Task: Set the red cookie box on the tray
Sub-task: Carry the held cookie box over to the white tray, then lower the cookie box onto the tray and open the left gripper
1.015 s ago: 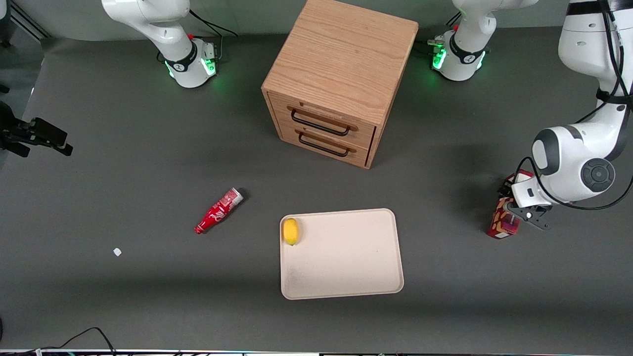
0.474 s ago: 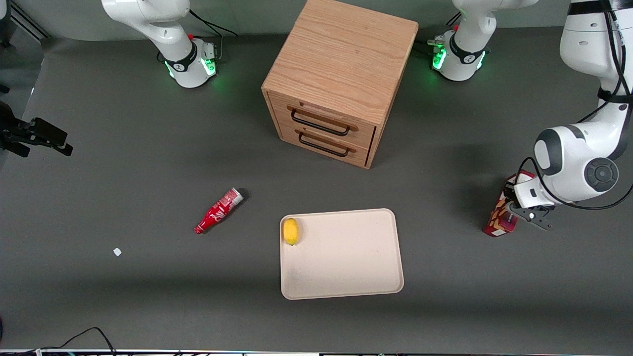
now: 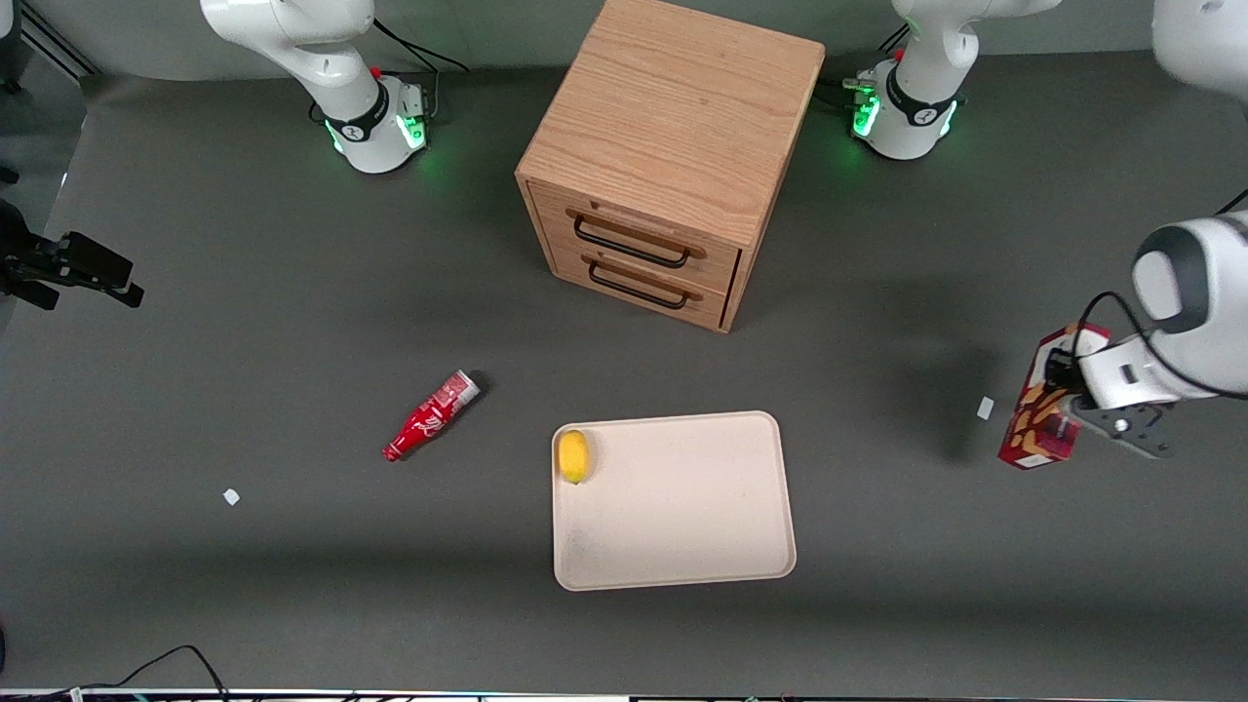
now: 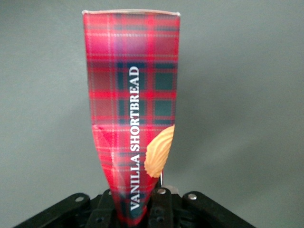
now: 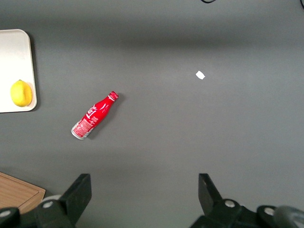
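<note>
Toward the working arm's end, the hand (image 3: 1065, 405) pinches the slim plaid-printed red cookie box (image 3: 1043, 419).

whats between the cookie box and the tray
Only a small white scrap on bare table, front view; the gripper holds the red cookie box toward the working arm's end from the tray.

The gripper (image 4: 135, 213), matt black plastic, clamps the box (image 4: 133, 109) — glossy tartan card. Tray (image 3: 682, 546): smooth matt cream plastic. Cabinet (image 3: 673, 107) — grained wood.
</note>
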